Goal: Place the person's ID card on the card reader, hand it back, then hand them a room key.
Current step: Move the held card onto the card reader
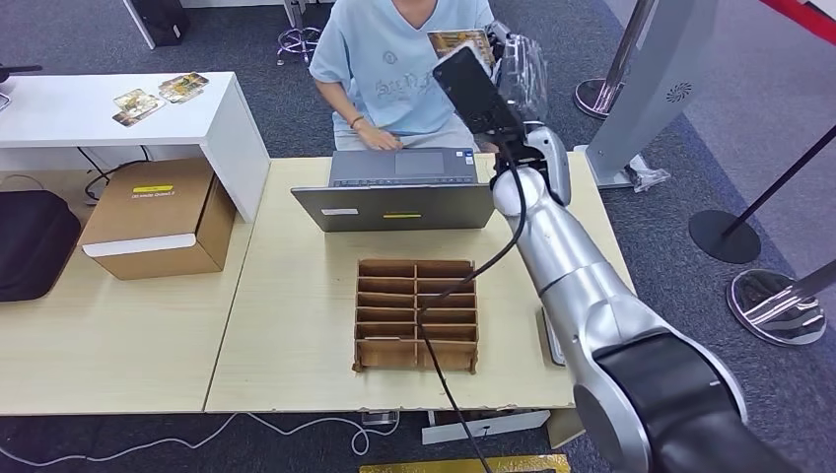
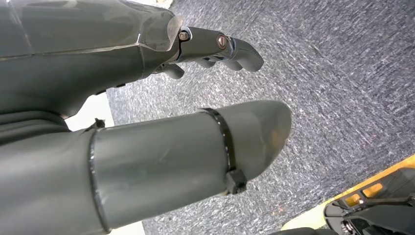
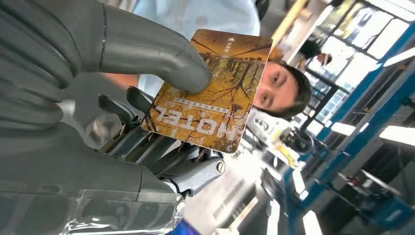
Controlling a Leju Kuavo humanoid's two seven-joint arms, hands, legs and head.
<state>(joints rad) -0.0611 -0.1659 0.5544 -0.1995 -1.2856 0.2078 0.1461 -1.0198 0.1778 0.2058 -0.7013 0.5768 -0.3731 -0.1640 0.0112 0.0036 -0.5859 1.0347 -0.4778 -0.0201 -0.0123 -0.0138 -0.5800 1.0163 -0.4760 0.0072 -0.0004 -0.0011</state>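
My right hand is raised over the far side of the table, in front of the seated person. It pinches a room key card between thumb and fingers. Seen from the right wrist, the card is orange-yellow with a forest picture and the word HOTEL, held under the thumb of my right hand. The person's hand rests by the laptop keyboard. My left hand hangs over grey carpet, fingers apart, holding nothing.
A grey laptop stands open at the table's far edge. A wooden divided tray sits mid-table, with a black cable across it. A cardboard box and black bag lie left. Two picture cards lie on the white desk.
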